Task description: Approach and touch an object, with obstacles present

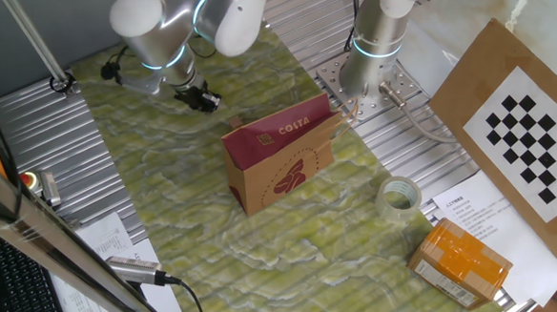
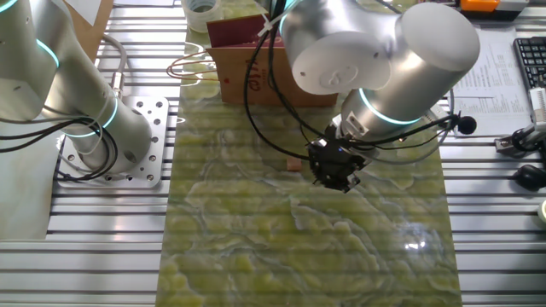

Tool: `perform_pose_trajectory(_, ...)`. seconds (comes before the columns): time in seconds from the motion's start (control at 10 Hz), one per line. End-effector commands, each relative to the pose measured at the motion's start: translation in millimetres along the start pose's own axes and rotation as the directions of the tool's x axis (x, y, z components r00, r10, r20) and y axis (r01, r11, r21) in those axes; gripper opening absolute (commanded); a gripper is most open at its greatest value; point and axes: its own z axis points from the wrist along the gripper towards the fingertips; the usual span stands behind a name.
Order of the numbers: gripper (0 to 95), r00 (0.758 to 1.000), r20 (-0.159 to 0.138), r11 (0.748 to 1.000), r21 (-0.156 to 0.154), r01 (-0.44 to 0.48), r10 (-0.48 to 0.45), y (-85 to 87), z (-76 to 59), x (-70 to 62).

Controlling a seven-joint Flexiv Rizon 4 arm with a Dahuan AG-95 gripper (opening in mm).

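the claw, grip state unclear, is hovering upper left, risking clipping the bag if swinging right.

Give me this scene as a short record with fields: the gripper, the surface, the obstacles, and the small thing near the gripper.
gripper: black gripper low over the mat, pointing down; open or shut cannot be told
surface: green marbled mat on a slatted metal table
obstacle: Costa paper bag, upright on the mat, apart from the gripper
other items: tape roll at the mat's edge; orange box on papers
small thing: small brownish block on the mat beside the gripper; contact not clear
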Motion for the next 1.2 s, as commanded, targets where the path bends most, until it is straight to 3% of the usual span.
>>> perform_pose_trajectory(0.1, 0.0, 0.999, -0.04, 1.0, -0.015, -0.018, 0.017, 5.9, 6.1, 6.3)
perform_pose_trajectory(0.8, 0.0, 0.998, -0.028, 0.998, -0.008, -0.064, 0.064, 6.6, 6.6, 7.1)
perform_pose_trajectory(0.9, 0.0, 0.998, -0.048, 0.999, -0.025, -0.031, 0.03, 7.7, 8.2, 10.1)
perform_pose_trajectory(1.0, 0.0, 0.998, -0.052, 0.999, -0.032, -0.029, 0.027, 9.6, 11.6, 15.7)
perform_pose_trajectory(1.2, 0.0, 0.999, -0.044, 0.999, -0.044, -0.024, 0.022, 22.5, 22.7, 42.5)
